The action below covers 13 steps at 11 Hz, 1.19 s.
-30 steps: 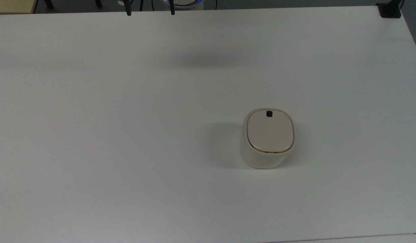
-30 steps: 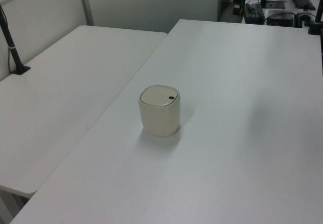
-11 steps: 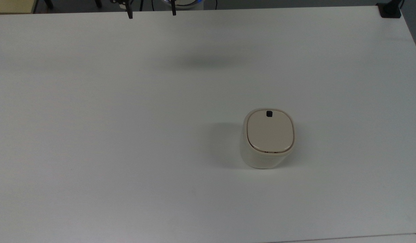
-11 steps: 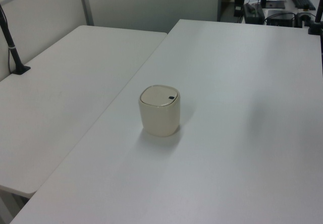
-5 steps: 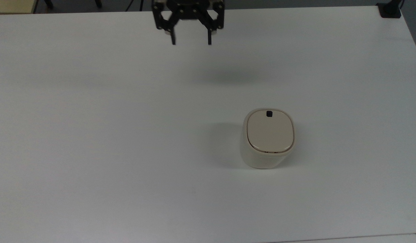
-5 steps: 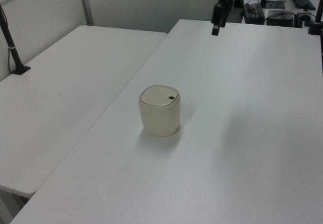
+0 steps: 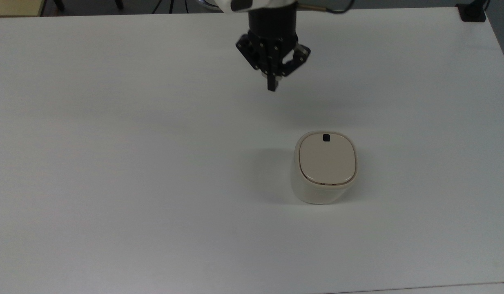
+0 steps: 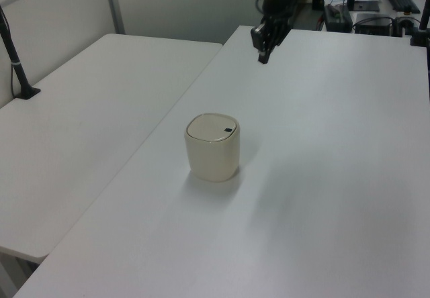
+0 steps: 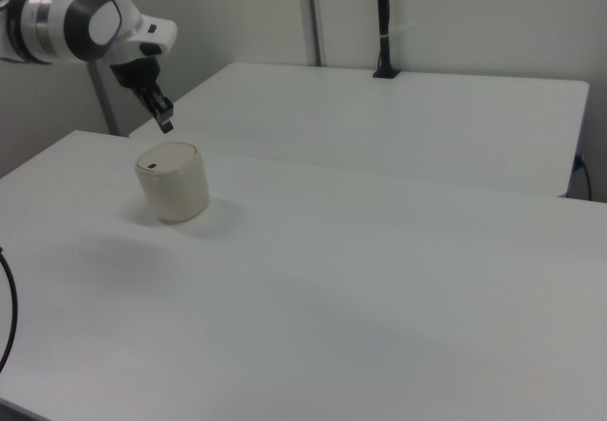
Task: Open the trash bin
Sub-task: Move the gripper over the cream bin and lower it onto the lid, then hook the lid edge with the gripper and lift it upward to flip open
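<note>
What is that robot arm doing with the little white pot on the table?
It is getting ready to open a small trash bin. The bin stands on the white table with its beige lid shut, and nothing touches it. The arm's end effector hangs in the air above the table, apart from the bin, with its fingers shut together. The lid's little black button is on the edge facing the arm.

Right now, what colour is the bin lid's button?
Black, on the beige lid; the button shows best in the top view.

Hand [image 7: 272,86] aloft, fingers pinched together
</note>
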### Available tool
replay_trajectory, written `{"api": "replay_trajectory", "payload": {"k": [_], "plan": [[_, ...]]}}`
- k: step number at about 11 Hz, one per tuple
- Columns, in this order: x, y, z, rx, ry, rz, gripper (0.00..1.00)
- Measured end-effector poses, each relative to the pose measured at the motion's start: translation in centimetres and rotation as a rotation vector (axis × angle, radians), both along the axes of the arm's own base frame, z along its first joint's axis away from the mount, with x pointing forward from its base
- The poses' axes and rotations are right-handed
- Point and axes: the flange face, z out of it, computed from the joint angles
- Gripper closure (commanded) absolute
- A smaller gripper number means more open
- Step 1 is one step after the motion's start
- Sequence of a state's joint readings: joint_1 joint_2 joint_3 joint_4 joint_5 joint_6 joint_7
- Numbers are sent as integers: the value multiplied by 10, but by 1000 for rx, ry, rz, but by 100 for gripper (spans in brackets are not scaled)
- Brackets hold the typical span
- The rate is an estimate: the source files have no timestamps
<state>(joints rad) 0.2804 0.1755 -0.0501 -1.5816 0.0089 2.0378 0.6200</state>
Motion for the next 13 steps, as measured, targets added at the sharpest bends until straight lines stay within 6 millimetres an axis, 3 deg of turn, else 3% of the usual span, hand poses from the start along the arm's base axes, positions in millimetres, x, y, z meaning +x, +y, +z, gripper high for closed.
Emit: {"api": "replay_trajectory", "payload": {"k": [9,13], "plan": [[28,105,-97,18,-94,-140,100],[29,123,-123,10,-101,-159,100]]}}
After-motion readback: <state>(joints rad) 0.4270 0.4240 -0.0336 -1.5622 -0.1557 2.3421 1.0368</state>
